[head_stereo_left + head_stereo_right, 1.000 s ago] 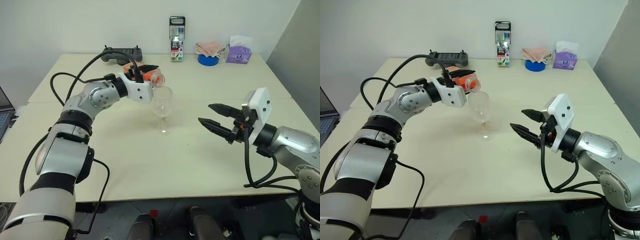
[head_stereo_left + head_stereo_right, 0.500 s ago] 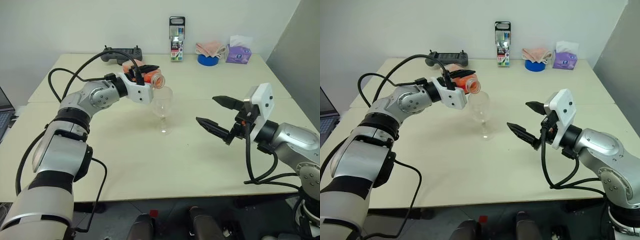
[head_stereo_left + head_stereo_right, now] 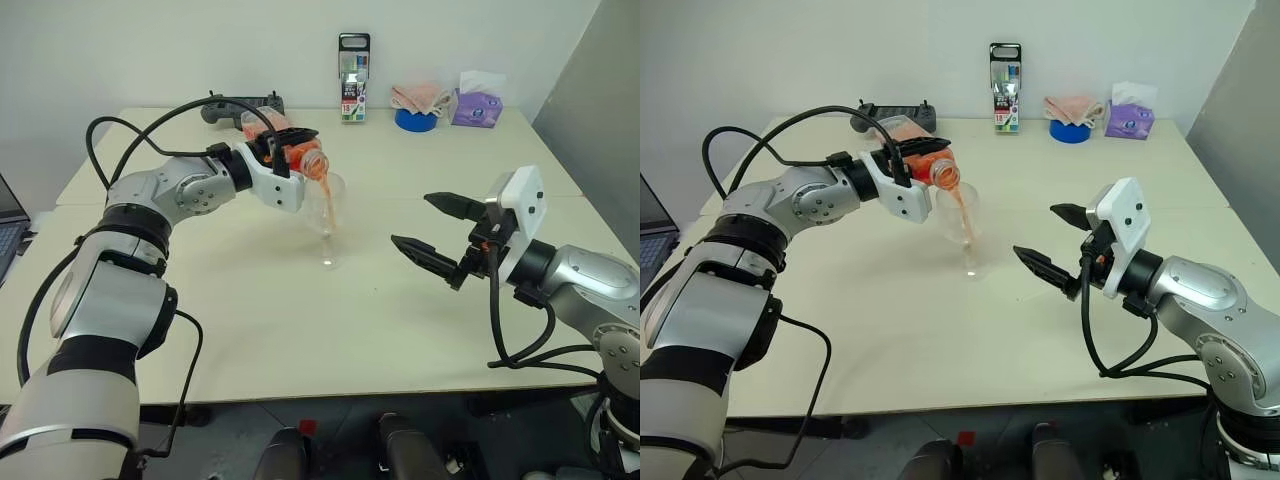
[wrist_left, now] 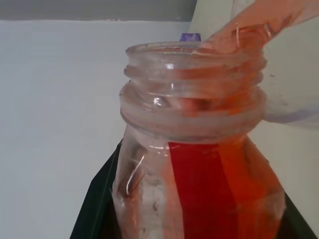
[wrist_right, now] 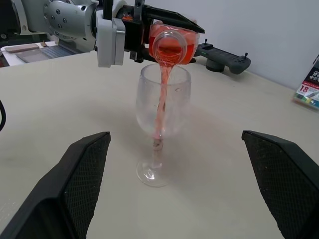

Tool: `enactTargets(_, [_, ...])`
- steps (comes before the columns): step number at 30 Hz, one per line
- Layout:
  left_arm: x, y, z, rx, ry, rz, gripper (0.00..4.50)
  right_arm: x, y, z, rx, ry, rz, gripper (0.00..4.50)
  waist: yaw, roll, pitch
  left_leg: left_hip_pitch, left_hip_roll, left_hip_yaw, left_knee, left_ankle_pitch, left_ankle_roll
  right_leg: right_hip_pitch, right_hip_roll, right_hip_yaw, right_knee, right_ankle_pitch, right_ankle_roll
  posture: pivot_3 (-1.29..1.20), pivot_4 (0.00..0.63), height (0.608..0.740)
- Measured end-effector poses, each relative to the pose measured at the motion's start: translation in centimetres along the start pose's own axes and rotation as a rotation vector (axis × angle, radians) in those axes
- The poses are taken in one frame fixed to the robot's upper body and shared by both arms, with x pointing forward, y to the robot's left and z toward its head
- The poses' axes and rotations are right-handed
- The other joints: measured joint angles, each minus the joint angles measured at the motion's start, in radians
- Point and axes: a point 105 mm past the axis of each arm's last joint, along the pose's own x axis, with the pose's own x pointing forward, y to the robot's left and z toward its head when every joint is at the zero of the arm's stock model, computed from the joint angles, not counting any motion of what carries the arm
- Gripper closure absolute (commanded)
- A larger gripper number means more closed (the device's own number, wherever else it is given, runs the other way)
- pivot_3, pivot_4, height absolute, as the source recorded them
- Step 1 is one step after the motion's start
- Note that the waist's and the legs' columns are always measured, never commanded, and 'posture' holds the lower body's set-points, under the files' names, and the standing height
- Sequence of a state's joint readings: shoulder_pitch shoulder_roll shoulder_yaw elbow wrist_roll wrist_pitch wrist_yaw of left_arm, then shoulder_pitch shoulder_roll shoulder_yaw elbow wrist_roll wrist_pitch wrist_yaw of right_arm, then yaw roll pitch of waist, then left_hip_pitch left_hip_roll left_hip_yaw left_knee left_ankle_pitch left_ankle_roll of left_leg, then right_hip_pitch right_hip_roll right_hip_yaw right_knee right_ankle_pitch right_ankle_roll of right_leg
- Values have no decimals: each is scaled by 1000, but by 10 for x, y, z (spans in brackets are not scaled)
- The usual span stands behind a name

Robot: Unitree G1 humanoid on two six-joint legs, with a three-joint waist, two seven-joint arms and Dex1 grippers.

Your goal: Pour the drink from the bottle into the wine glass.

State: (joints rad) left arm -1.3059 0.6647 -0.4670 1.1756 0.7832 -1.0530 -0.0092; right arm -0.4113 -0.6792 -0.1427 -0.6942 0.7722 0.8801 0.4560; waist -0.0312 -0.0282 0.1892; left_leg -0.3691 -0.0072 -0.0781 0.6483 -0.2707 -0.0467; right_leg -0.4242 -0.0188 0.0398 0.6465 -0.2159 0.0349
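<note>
Since a second ago we tip the bottle (image 3: 293, 150) further; drink (image 5: 161, 107) streams into the fragile, top-heavy wine glass (image 3: 325, 215) mid-table. Left gripper (image 3: 285, 150) clamps the light, slick bottle's body; right gripper (image 3: 432, 229) gapes empty.

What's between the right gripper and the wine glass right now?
Only bare table. In the right wrist view, open tabletop runs from the right gripper to the wine glass; nothing sits between them.

silver-white arms, black joints, looping black cables, black fingers (image 3: 417, 250)
</note>
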Motion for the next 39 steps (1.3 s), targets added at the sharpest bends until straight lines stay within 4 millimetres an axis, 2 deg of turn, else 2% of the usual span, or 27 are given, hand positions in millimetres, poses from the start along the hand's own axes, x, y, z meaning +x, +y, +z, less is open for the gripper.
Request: enactTargets(39, [0, 8, -8, 58, 36, 8, 2808, 1, 1, 0, -3, 1, 10, 0, 0, 0, 0, 0, 0, 0, 1, 0, 0, 0, 0, 0, 1, 2, -4, 0, 150, 740])
